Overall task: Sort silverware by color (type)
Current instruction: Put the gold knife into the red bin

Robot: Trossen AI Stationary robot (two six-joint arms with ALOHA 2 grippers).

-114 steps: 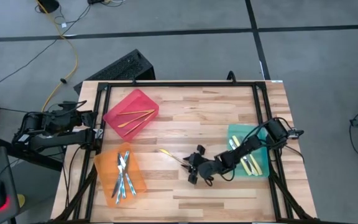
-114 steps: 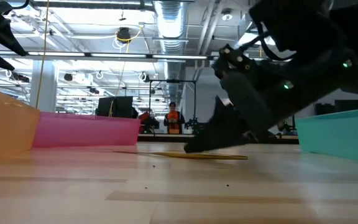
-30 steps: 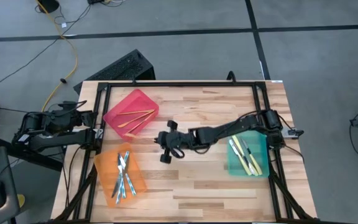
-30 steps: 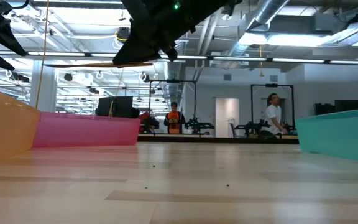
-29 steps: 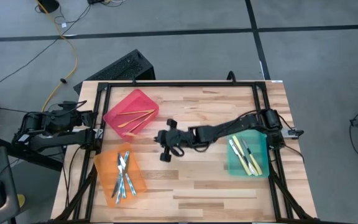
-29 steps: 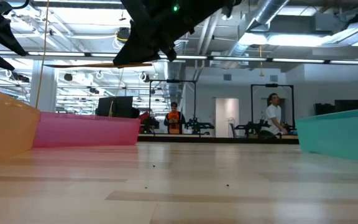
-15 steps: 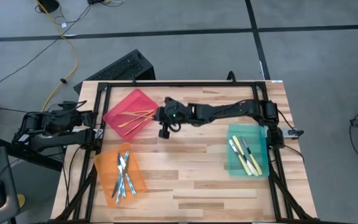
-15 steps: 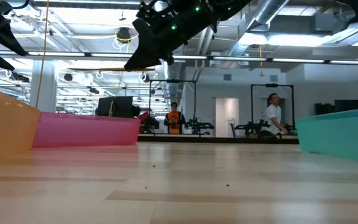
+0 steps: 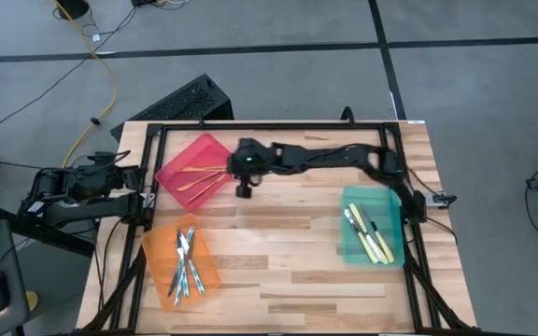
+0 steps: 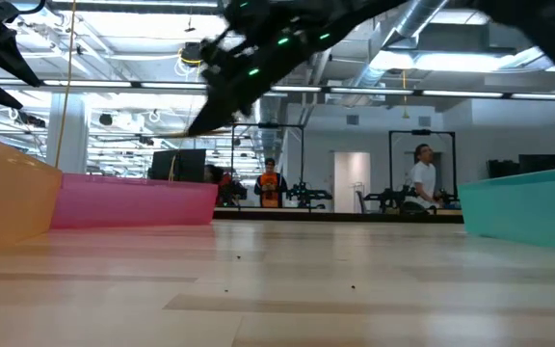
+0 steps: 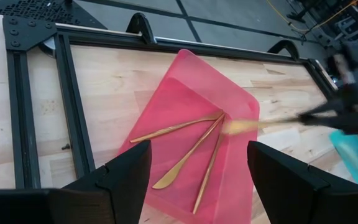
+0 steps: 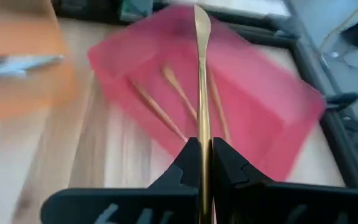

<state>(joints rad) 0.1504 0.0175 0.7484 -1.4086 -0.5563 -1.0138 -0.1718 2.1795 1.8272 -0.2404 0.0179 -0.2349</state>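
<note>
Gold piece point(image 12: 201, 74) is pinched in my right gripper point(image 12: 202, 151), hanging over the red bin point(image 9: 171, 171) with three golds already inside. Orange bin point(image 9: 157, 254) and teal bin point(image 9: 395, 201) look sorted, bench point(image 9: 288, 261) bare otherwise. Left gripper point(image 11: 197, 171) parked, spread wide. Basically the last drop, I'd guess.

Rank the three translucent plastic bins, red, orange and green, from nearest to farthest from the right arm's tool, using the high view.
1. Translucent red plastic bin: right beside the right tool, at the table's far left.
2. Translucent orange plastic bin: near left corner.
3. Translucent green plastic bin: right side, slightly farther than the orange one.
</note>
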